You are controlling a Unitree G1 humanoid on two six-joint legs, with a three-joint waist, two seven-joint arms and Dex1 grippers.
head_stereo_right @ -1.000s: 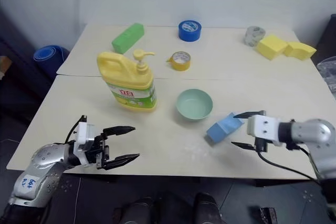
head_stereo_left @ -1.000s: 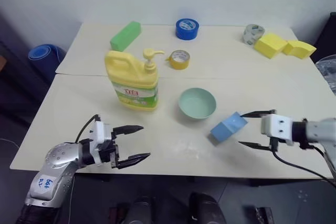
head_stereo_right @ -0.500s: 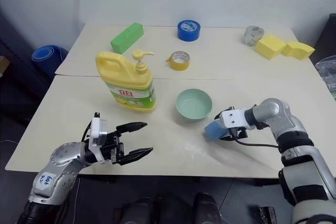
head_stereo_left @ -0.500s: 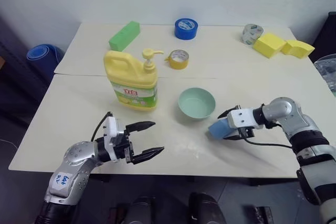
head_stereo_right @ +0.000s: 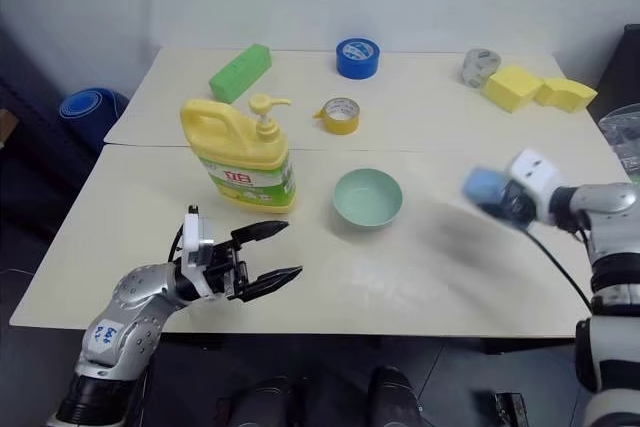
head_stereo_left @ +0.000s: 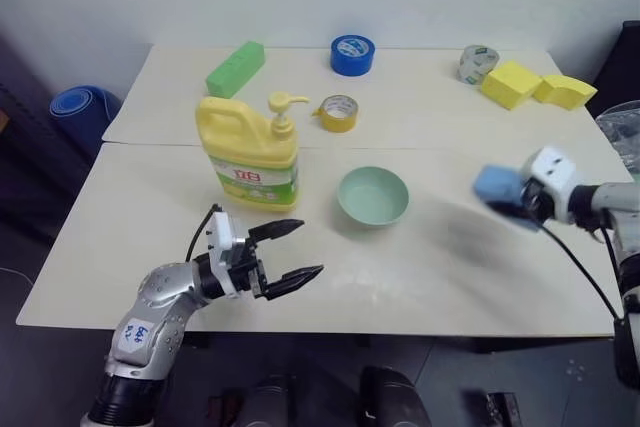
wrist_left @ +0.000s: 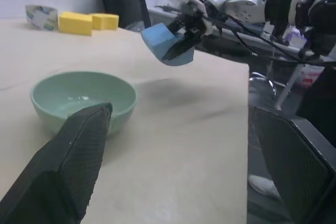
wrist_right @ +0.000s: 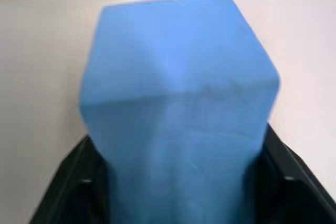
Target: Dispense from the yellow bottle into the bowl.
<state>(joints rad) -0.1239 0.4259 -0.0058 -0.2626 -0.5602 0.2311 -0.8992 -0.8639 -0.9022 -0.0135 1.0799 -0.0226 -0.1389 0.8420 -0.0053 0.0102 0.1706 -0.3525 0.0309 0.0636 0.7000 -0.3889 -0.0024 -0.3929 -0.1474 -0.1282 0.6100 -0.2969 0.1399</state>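
Blue block [head_stereo_left: 495,185] now lifted, clamped in right gripper [head_stereo_left: 512,199]; yellow bottle [head_stereo_left: 250,154] upright, spout rightward; left gripper [head_stereo_left: 287,253] agape.

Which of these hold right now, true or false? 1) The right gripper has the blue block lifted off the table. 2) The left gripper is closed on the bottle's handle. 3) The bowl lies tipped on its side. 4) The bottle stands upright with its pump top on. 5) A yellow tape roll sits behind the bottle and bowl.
1) True: the right gripper holds the blue foam block clear of the table.
2) False: the left gripper is open, in front of the yellow bottle and apart from it.
3) False: the bowl sits upright beside the bottle.
4) True.
5) True: the yellow tape roll lies farther back on the table.
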